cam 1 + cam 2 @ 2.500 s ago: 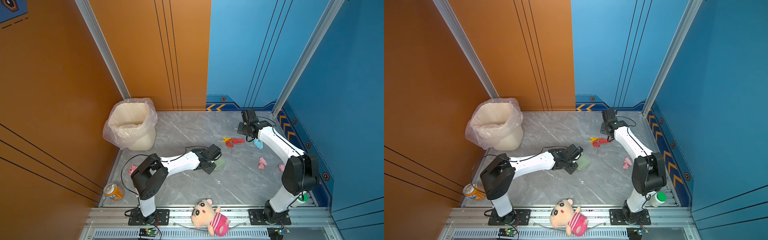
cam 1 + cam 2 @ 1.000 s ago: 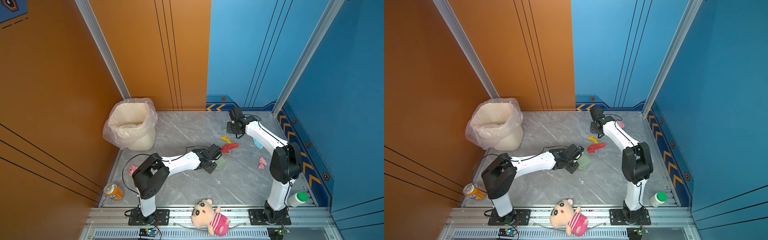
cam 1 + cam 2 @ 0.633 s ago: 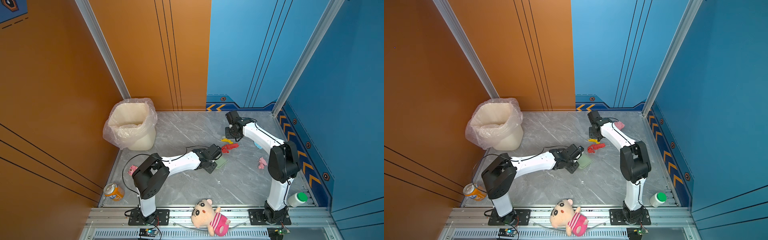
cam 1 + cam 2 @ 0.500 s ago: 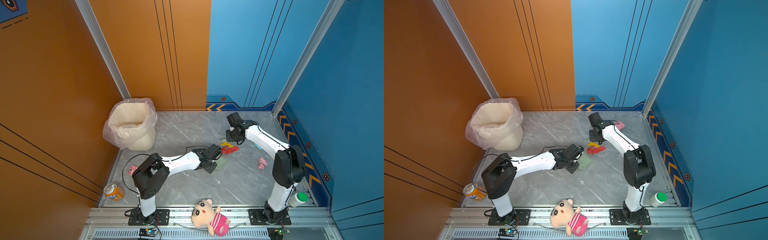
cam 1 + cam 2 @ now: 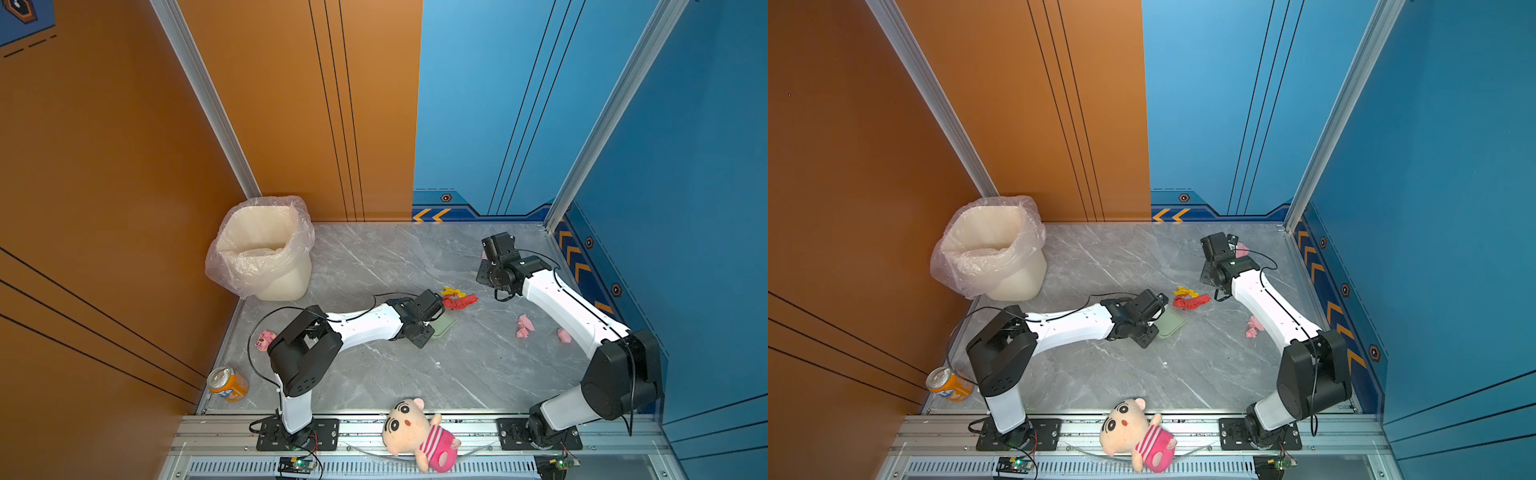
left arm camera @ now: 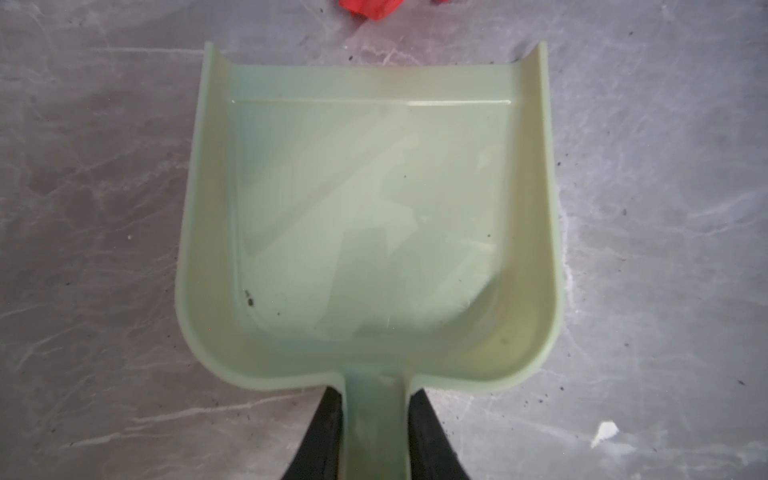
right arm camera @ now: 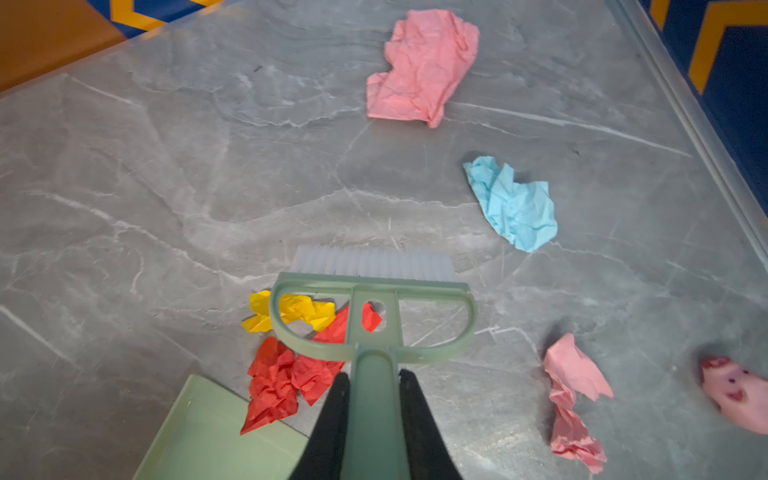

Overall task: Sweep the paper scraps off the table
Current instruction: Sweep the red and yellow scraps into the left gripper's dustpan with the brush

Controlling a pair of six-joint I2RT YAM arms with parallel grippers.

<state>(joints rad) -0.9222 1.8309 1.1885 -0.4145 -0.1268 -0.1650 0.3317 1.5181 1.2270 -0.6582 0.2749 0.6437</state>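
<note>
Red and yellow paper scraps lie bunched on the table just off the mouth of the pale green dustpan. My left gripper is shut on the dustpan's handle, and the pan lies flat and empty. My right gripper is shut on the handle of the green brush. Its bristles sit just beyond the red wads and the yellow wad. A light blue wad, a large pink one and another pink one lie scattered further off.
A lined bin stands at the back left, a soda can at the front left. The plush doll lies on the front rail. Small pink pig toys sit by the left arm and by the right arm.
My right arm has swung back to the right with the brush, away from the red and yellow pile, which sits a little nearer the dustpan. The left arm and dustpan have stayed put.
</note>
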